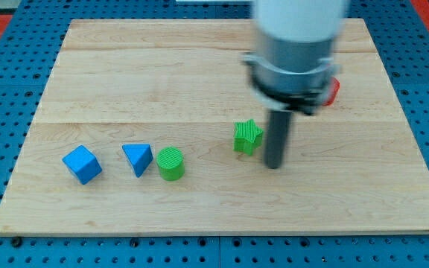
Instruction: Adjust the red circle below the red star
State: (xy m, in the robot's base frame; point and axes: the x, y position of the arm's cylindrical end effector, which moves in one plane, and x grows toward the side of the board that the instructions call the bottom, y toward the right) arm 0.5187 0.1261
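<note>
A red block (pixel 333 91) shows only as a sliver at the view's right, mostly hidden behind the arm's body; I cannot tell whether it is the circle or the star, and no second red block shows. My tip (pixel 274 165) is moving at or just above the board just to the right of a green star (pixel 248 137), with a small gap between them. The tip is below and to the left of the red sliver.
A blue cube (pixel 82 164), a blue triangle (pixel 137 158) and a green cylinder (pixel 170 164) stand in a row at the lower left. The wooden board (pixel 199 67) lies on a blue perforated table. The arm's body hides the upper middle right.
</note>
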